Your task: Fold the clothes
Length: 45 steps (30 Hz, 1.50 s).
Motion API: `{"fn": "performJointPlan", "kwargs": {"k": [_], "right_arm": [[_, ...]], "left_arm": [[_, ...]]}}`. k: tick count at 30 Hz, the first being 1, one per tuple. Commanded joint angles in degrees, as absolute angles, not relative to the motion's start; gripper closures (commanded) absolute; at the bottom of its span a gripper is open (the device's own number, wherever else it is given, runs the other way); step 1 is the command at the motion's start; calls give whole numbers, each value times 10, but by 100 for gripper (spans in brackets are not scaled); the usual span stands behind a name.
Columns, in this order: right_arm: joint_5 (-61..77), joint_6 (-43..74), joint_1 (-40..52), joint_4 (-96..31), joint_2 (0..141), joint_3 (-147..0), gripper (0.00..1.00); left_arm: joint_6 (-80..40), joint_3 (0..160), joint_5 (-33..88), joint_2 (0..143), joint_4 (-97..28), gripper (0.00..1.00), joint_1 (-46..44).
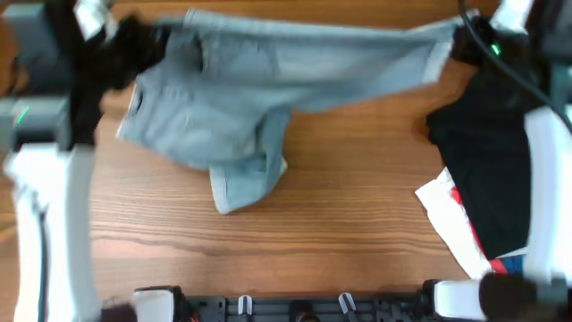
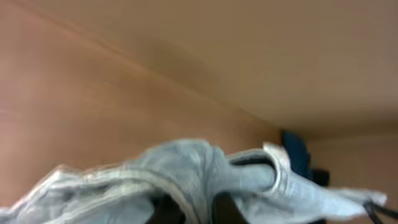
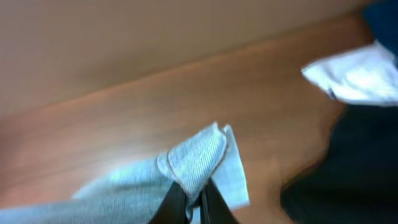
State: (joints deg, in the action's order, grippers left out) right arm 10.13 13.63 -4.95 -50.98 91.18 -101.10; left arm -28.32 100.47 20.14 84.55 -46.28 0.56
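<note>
The light blue denim shorts (image 1: 268,80) hang stretched across the far side of the table, lifted between both grippers, with one leg drooping to the wood near the middle. My left gripper (image 1: 134,40) is shut on the shorts at the far left; in the left wrist view the bunched denim (image 2: 186,174) covers the fingers (image 2: 199,208). My right gripper (image 1: 469,40) is shut on a hemmed cuff at the far right; the right wrist view shows the cuff (image 3: 199,158) pinched between the dark fingers (image 3: 196,199).
A black garment (image 1: 487,161) lies at the right, partly over a white cloth with red and blue print (image 1: 460,224). The black garment also shows in the right wrist view, with another white cloth (image 3: 354,74) at its far end. A dark blue cloth (image 2: 295,155) lies beyond the shorts.
</note>
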Motion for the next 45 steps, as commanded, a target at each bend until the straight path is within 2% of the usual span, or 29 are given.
{"fn": "performJointPlan", "kwargs": {"k": [1, 4, 6, 9, 13, 17, 20, 24, 28, 31, 37, 40, 45], "right_arm": [[-86, 220, -80, -484, 949, -1039, 96], [-90, 284, -129, -478, 934, -1127, 96], [-86, 260, -157, -471, 921, -1221, 96], [-90, 207, -159, -478, 919, -1287, 96], [-103, 184, -159, -571, 929, -1300, 96], [-42, 148, -159, -699, 982, -1297, 96], [37, 125, -152, -790, 1027, -1297, 96], [88, 67, -126, -908, 1093, -1296, 96], [106, 62, -119, -906, 1110, -1273, 96], [111, 67, -119, -853, 1110, -1273, 96], [102, 80, -121, -698, 1110, -1273, 96], [78, 142, -135, -627, 1110, -1281, 96], [58, 250, -209, -548, 1108, -1378, 96]], "left_arm": [[-259, 1016, 183, 925, -308, 96, -1], [-259, 1021, 186, 933, -173, 96, -15], [-258, 1058, 182, 922, -156, 96, -15], [-257, 1098, 180, 911, -187, 96, 2], [-223, 1103, 168, 899, -331, 96, 30], [-210, 1103, -13, 916, -538, 96, 38], [-210, 1096, -96, 933, -612, 96, 38], [-214, 1090, -77, 960, -724, 96, 38], [-214, 1090, -12, 963, -773, 96, 38], [-214, 1090, 4, 962, -694, 96, 37], [-214, 1090, 13, 975, -461, 96, 14], [-215, 1090, 13, 983, -345, 96, 8], [-232, 1090, 24, 984, -71, 96, -2]]}}
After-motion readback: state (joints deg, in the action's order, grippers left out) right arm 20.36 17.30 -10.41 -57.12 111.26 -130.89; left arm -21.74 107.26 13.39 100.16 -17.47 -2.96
